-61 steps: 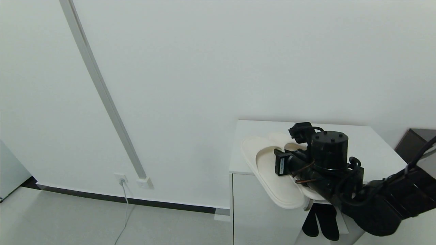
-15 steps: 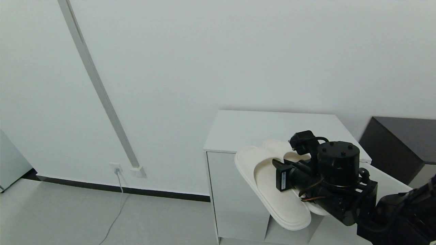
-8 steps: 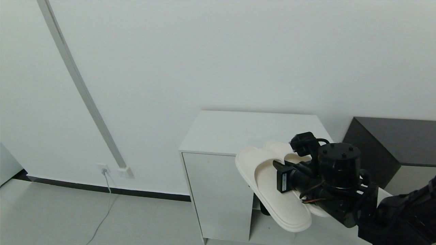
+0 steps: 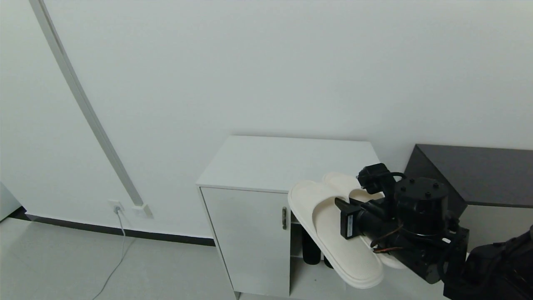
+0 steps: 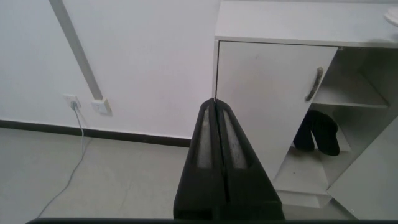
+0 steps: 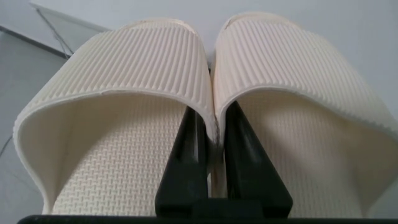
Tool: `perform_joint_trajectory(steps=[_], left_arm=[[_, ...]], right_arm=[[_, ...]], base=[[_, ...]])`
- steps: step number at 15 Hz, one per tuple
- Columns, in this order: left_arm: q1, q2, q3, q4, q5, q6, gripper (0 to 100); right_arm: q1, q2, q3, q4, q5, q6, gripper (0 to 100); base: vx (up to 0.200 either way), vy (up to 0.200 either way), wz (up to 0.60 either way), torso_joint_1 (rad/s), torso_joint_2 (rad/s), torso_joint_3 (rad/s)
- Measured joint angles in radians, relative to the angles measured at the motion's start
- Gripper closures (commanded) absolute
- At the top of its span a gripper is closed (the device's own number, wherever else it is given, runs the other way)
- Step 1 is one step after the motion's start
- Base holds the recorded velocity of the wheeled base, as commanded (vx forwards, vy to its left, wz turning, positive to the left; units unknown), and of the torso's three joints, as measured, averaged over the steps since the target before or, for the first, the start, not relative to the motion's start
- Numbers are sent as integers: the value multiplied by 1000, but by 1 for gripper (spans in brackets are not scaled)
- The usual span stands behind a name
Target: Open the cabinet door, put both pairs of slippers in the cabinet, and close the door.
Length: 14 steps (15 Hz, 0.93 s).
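Carrying white slippers [image 4: 320,221], lower right of frame, clamped in right pincer [image 6: 211,127] | left pincer [image 5: 216,134] pressed together, empty | pair is to be kept level and slid into open cabinet [image 4: 283,160] above black slippers [image 5: 317,132].

A white cabinet [image 4: 287,160] stands on the grey floor [image 4: 50,266] against the wall [image 4: 250,62]. Its left door [image 4: 250,237] is closed, with a handle [image 4: 284,218] at the inner edge; the right half is open. Inside the open half a shelf [image 5: 348,94] runs across. Below it, black slippers [image 5: 317,132] lie flat on a lower shelf. A cable [image 4: 122,241] lies on the floor, left of the cabinet.
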Motion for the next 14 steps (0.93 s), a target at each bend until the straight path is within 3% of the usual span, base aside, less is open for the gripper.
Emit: perform_joint_trajectory(steps=[8,14], left_arm=[[1,0,0,0,0,0,100],[2,0,0,0,0,0,100]], right_arm=[[-11,12,87,-129,29,-81,100],[-14,43,115,-229,41,-94,100]], base=[[0,0,0,0,0,0],[0,0,0,-141,324,177]])
